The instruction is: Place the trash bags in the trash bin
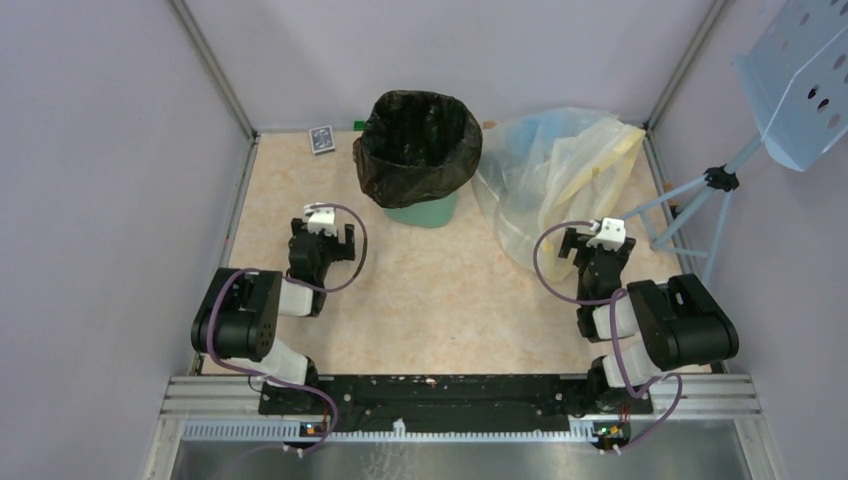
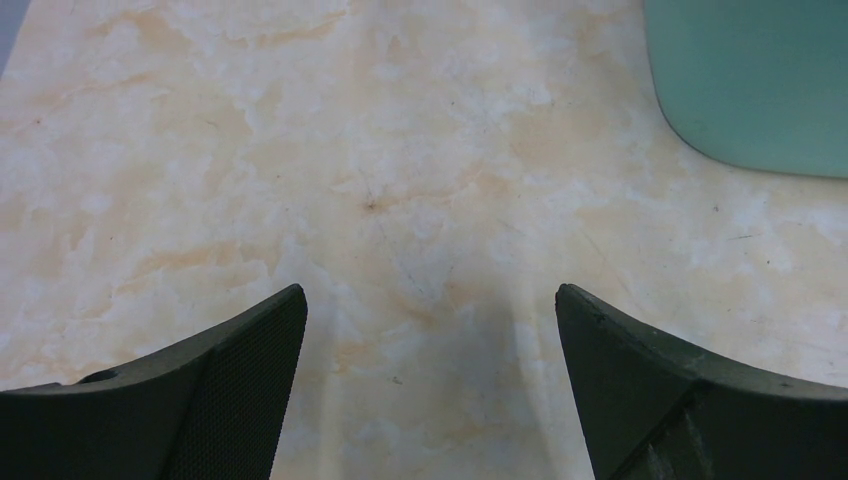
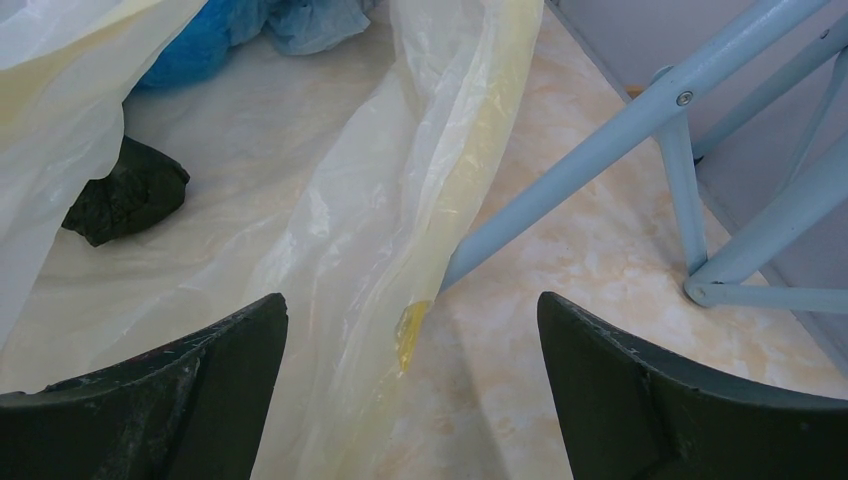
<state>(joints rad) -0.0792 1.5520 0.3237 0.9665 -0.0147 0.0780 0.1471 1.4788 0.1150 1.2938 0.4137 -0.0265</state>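
We see the glossy black plastic trash bag [image 1: 418, 140] draped inside the upright mint-green plastic bin [image 2: 750, 80], ahead-right of our left fingers [image 2: 230, 380], the nearer pair; these and the right fingers [image 3: 210, 370] stand wide, empty.

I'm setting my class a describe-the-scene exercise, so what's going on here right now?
Nothing is being handled at this moment. The black trash bag sits in the mint-green trash bin, its top folded out over the rim like a liner. The left fingers are open and empty above the table beside the bin. The right fingers are open and empty over the clear and yellowish plastic bags on the right.
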